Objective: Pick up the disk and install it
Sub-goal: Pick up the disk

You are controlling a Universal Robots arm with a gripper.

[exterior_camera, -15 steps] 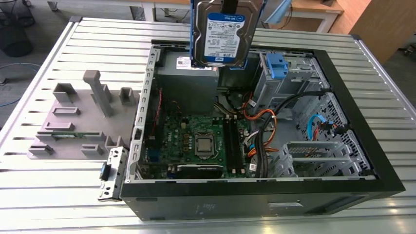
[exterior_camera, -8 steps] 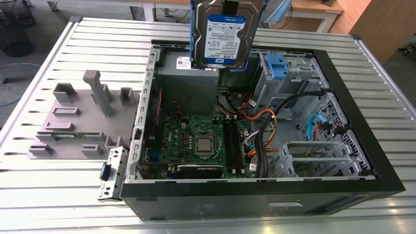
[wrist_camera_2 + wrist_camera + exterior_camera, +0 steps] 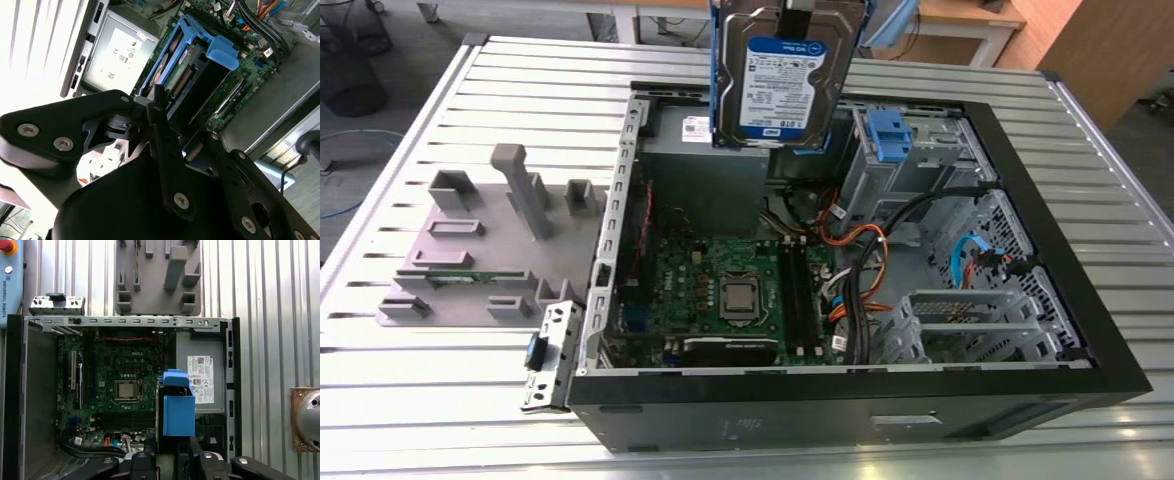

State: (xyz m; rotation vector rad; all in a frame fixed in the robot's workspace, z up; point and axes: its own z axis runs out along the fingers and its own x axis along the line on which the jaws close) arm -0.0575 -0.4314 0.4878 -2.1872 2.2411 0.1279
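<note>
Disk (image 3: 783, 75) hangs upright in the exterior view, with its white-and-blue label facing the camera and its blue carrier frame running down both long sides. It is off the table and above the open computer case (image 3: 854, 400). Its lower edge sits in front of the grey power supply (image 3: 707, 160) in that view. I cannot tell how much gap lies between them.

The gripper (image 3: 159, 107) has the disk by its upper end. In the second wrist view the black fingers (image 3: 165, 145) are drawn in close against the near edge of the carrier, clamped on it, with no slack that I can see. The disk (image 3: 192, 70) shows its circuit-board underside there.

In the first wrist view, which looks straight down, I see the disk (image 3: 178, 410) edge-on as a blue block. It sits over the seam between the green motherboard (image 3: 120, 385) and the power supply (image 3: 200, 365).

The case lies on its side with the panel off. In the exterior view a drive cage with a blue latch handle (image 3: 887, 135) stands just beside the disk, toward the exterior view's right. Orange and black cables run below it. A grey fixture plate (image 3: 467, 250) lies on the slatted metal table (image 3: 520, 90), well apart on the exterior view's left.
</note>
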